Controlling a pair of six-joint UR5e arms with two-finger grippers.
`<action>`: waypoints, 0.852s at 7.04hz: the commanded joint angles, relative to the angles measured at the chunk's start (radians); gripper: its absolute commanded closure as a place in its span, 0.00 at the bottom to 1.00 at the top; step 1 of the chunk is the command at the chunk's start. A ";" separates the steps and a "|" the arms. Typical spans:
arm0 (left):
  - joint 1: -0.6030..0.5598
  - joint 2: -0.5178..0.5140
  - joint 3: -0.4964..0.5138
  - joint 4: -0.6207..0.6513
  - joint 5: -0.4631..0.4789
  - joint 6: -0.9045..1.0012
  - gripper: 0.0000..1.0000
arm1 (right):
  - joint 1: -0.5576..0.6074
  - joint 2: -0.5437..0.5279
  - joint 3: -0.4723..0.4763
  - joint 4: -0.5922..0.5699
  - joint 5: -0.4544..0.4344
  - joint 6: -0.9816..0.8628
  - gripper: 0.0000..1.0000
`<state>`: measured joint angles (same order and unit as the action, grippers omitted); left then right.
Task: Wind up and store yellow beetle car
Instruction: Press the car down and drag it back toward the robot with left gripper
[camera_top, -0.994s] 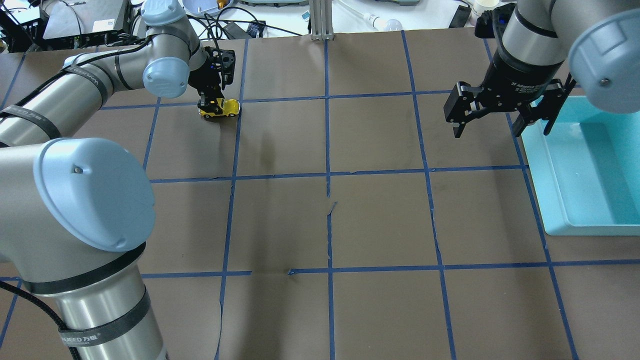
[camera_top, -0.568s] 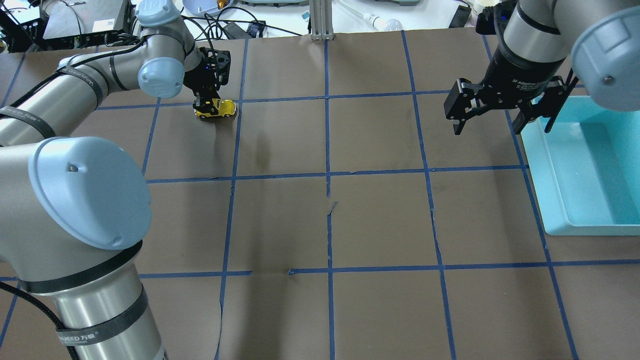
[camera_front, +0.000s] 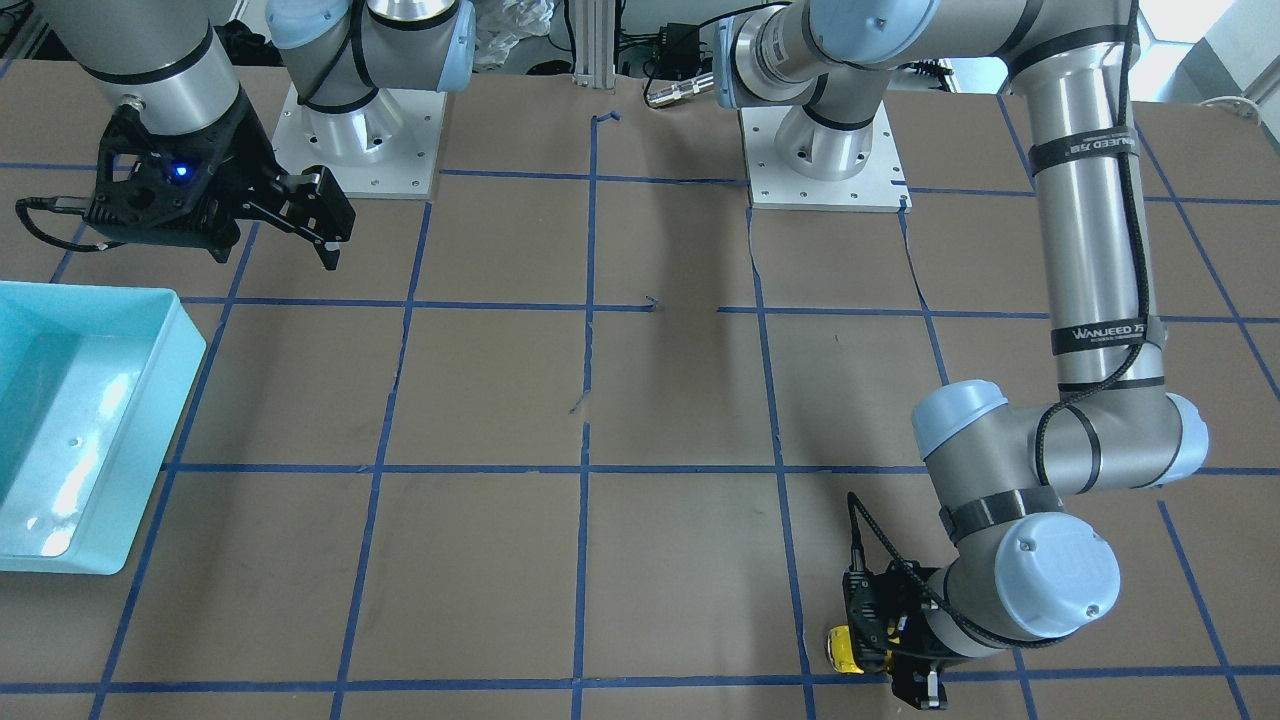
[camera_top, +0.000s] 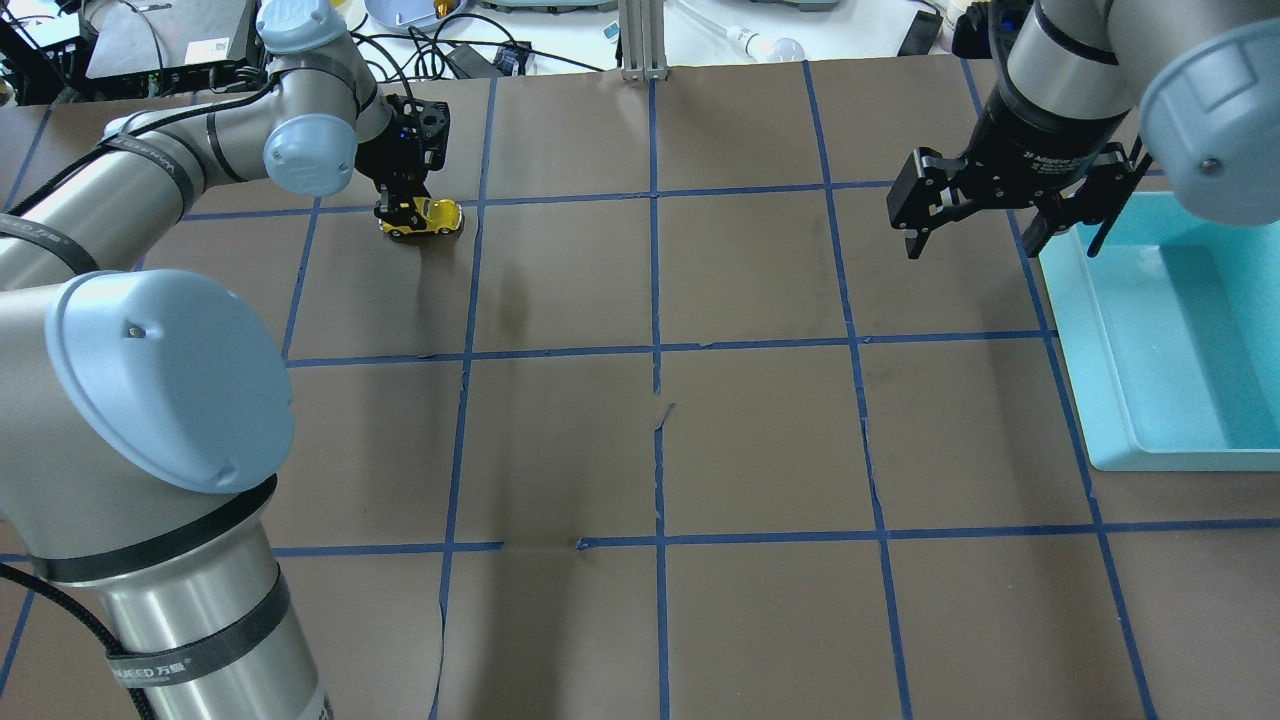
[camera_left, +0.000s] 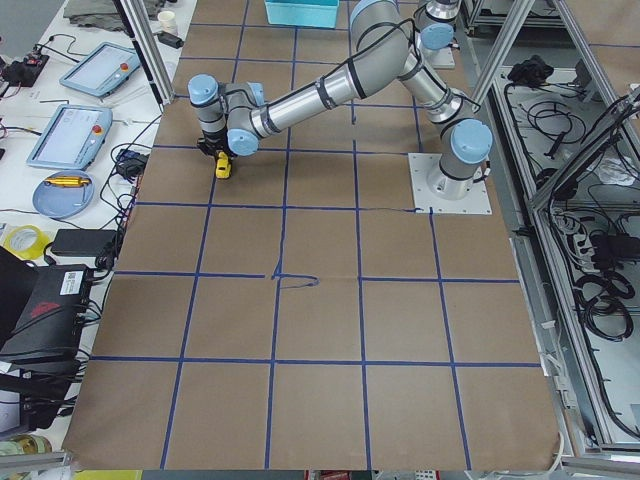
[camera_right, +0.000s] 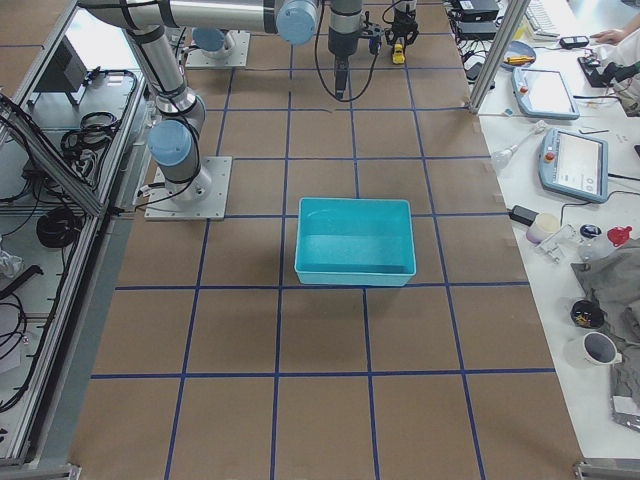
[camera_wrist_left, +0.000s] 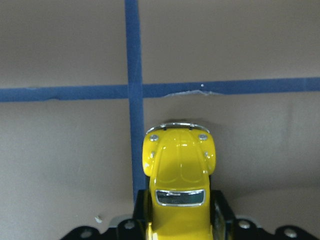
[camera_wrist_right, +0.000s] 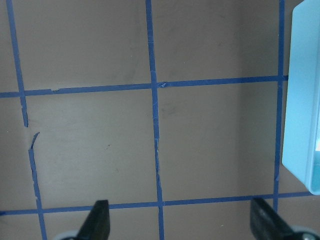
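Note:
The yellow beetle car (camera_top: 425, 216) sits on its wheels on the brown table at the far left, beside a blue tape crossing. My left gripper (camera_top: 400, 205) is shut on its rear half. In the left wrist view the car (camera_wrist_left: 180, 170) points away from the camera with its hood free. It also shows in the front view (camera_front: 843, 648) under the left gripper (camera_front: 880, 650). My right gripper (camera_top: 975, 240) is open and empty, above the table just left of the light-blue bin (camera_top: 1075, 330). Its fingers (camera_wrist_right: 97, 222) frame bare table.
The bin's rim (camera_front: 180, 330) is at the table's right side and shows nothing inside; its edge shows in the right wrist view (camera_wrist_right: 300, 100). Blue tape lines grid the table. Cables, a bowl and devices lie beyond the far edge (camera_top: 480, 55).
My left gripper has dragged the car a short way to the left along the table. My right gripper has drifted slightly up and away, still open.

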<state>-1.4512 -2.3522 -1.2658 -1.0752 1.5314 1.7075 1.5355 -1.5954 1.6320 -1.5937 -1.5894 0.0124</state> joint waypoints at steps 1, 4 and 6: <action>0.012 -0.001 0.000 0.000 0.001 0.027 1.00 | 0.000 0.000 0.002 -0.002 -0.003 0.000 0.00; 0.044 0.001 -0.001 -0.002 0.001 0.056 1.00 | 0.000 0.000 0.003 -0.002 -0.004 0.000 0.00; 0.052 0.001 0.000 0.000 0.003 0.069 1.00 | 0.000 0.000 0.003 -0.002 -0.004 0.000 0.00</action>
<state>-1.4061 -2.3515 -1.2665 -1.0765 1.5335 1.7690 1.5355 -1.5953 1.6349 -1.5954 -1.5929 0.0122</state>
